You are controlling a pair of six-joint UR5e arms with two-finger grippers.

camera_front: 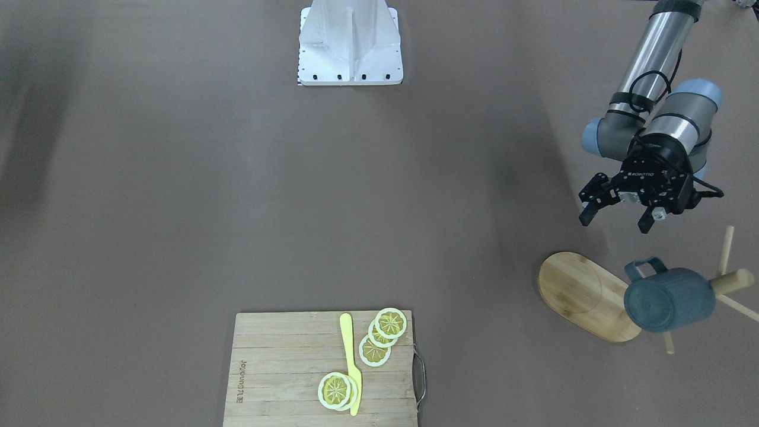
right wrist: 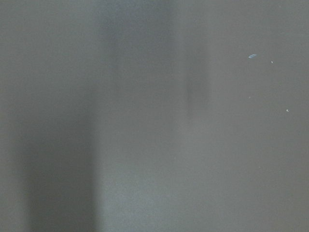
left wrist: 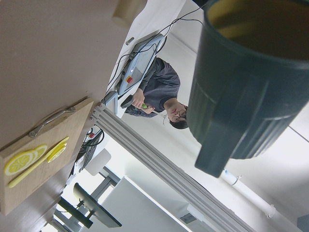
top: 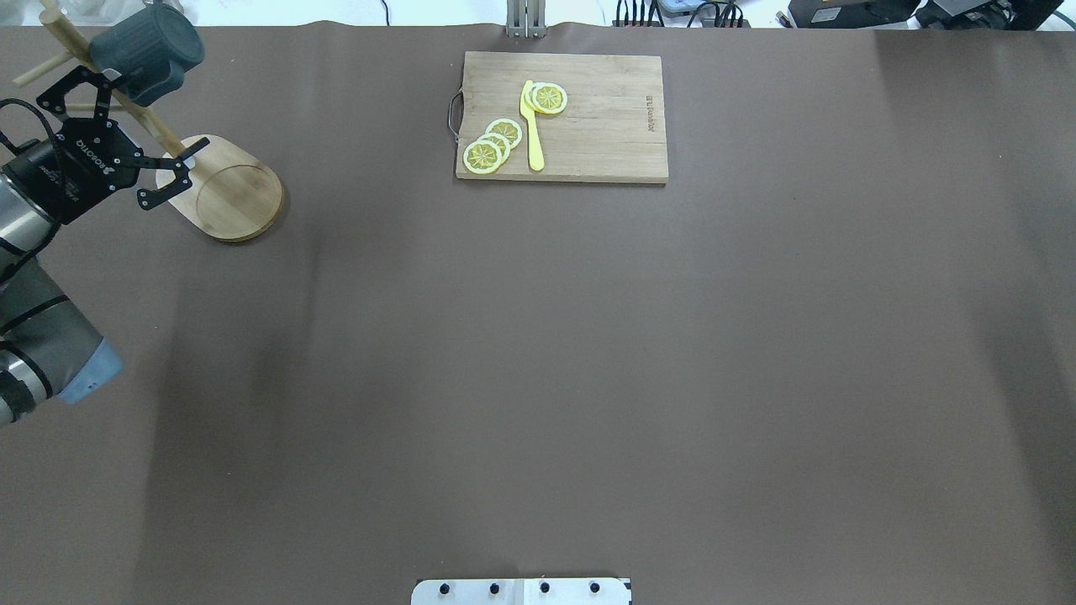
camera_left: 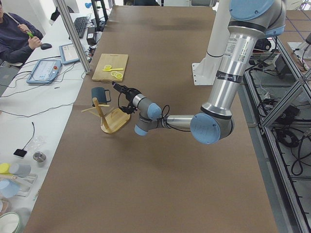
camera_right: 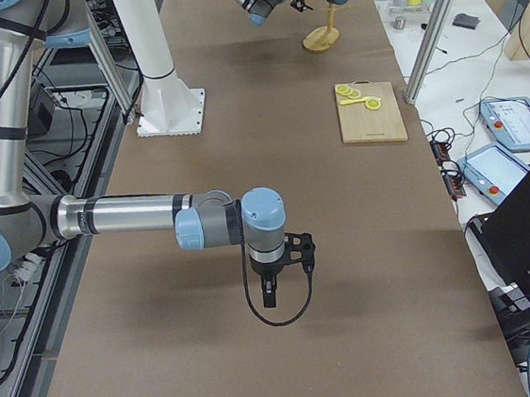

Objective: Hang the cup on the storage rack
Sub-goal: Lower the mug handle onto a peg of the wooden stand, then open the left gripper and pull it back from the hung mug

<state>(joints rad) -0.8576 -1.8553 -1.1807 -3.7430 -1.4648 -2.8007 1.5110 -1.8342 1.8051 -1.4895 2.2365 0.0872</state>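
The dark teal cup hangs on the bamboo storage rack, high beside the post and off the table. It also shows in the overhead view and fills the upper right of the left wrist view. My left gripper is open and empty. It is close to the cup but apart from it, above the rack's oval base. My right gripper shows only in the exterior right view, well above bare table far from the rack. I cannot tell whether it is open or shut.
A rectangular bamboo cutting board with a metal handle lies at mid-table on the operators' side. It carries lemon slices and a yellow knife. The white robot base stands at the opposite edge. An operator sits beyond the table's edge.
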